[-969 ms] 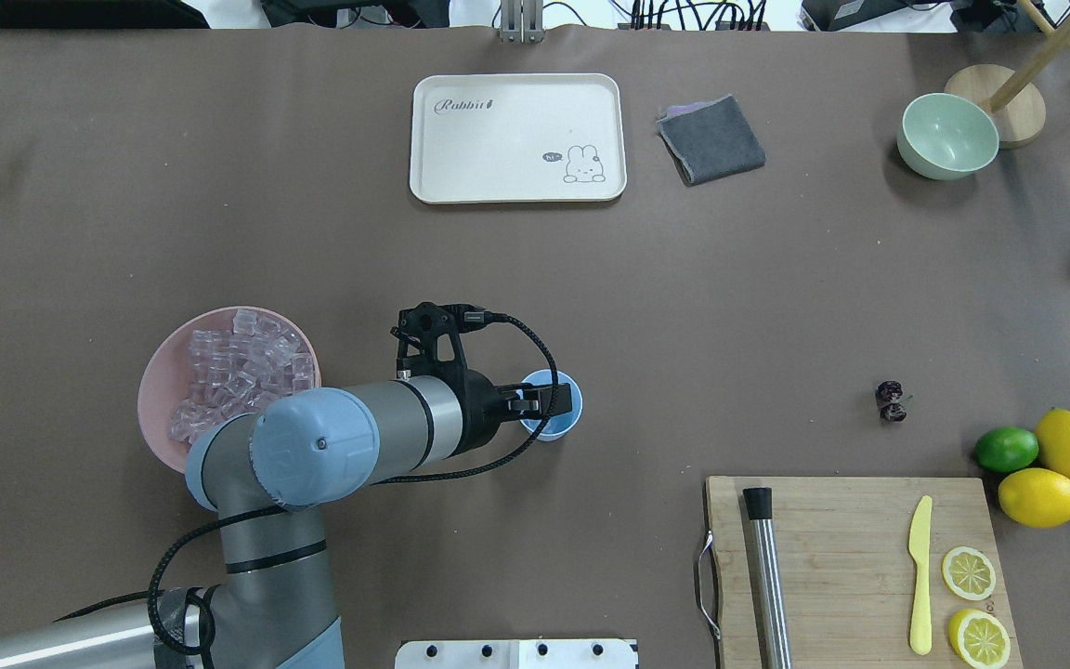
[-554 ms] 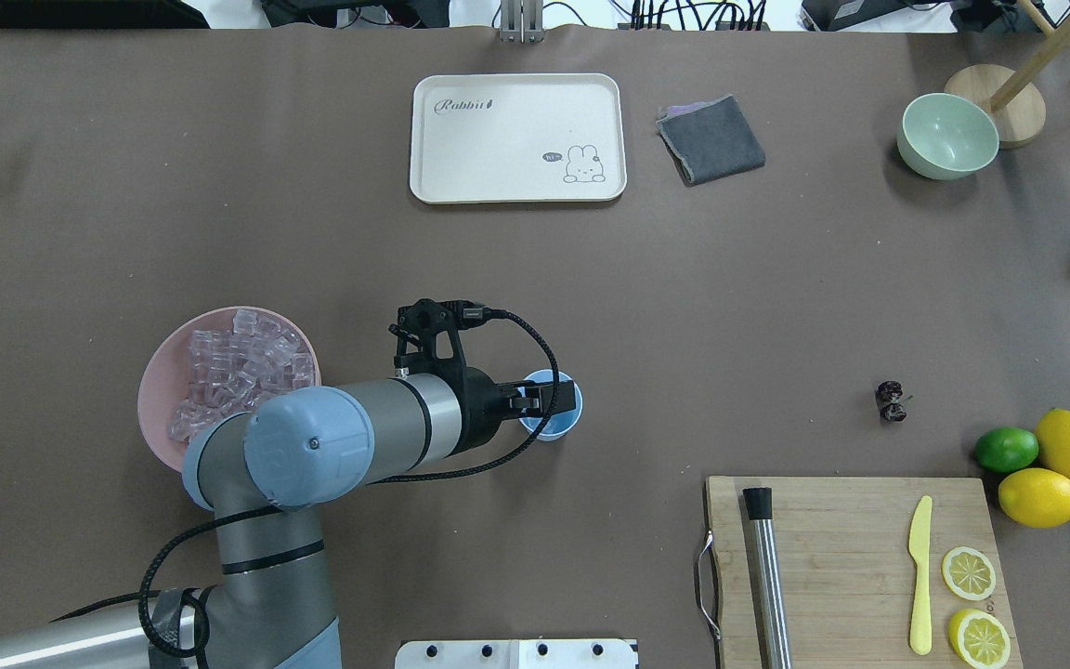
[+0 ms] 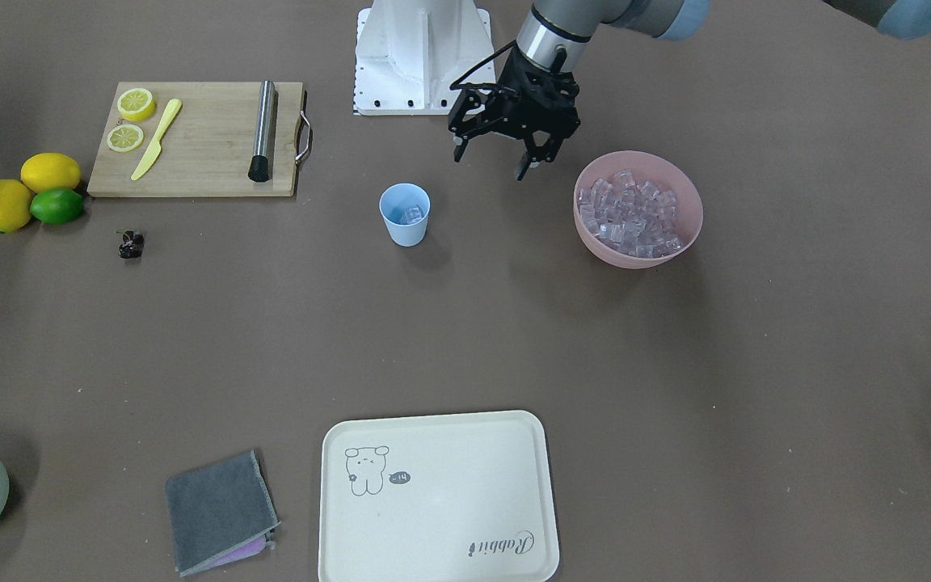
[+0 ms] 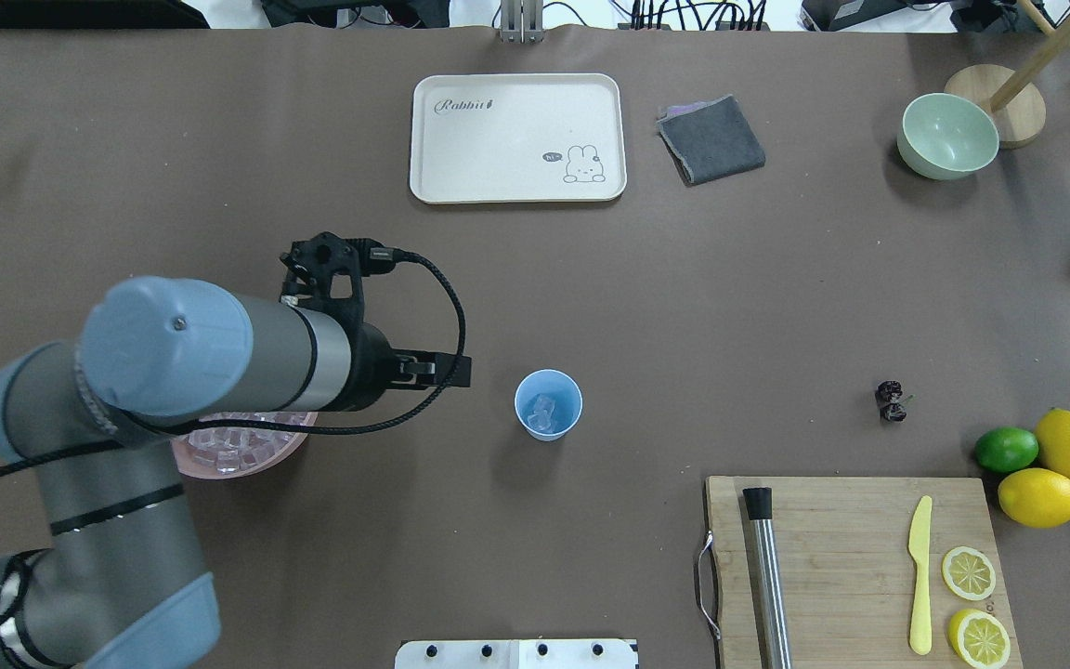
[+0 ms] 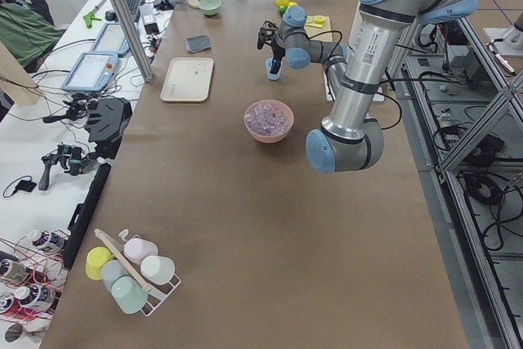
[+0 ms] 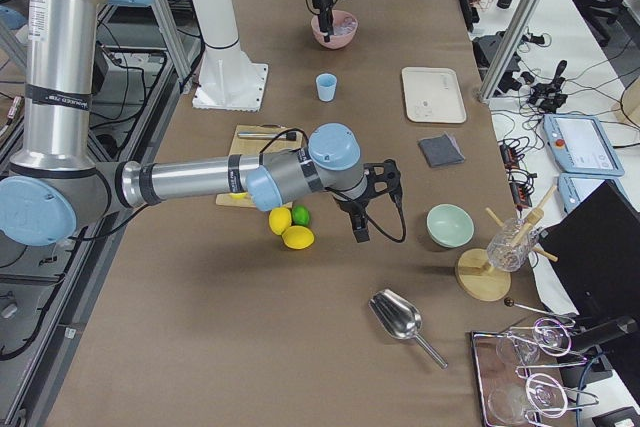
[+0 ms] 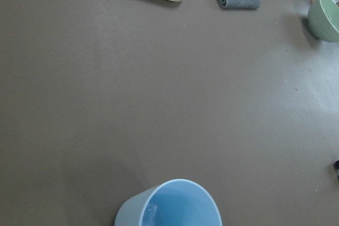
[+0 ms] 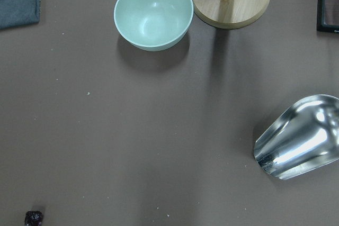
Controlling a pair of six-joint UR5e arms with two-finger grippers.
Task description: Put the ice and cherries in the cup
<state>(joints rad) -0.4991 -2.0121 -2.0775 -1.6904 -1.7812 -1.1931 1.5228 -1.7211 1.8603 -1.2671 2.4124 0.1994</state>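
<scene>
Ice (image 3: 410,214) lies in the cup (image 3: 406,232); left gripper (image 3: 491,164) hangs spread and empty between cup and pink bowl (image 3: 635,259), drawing away from the cup; cherries (image 3: 131,243) sit well apart from the cup.

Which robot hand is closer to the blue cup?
Left. The left gripper hangs open near the cup, between it and the pink bowl. The right gripper is far off, past the lemons at the table's end.
</scene>
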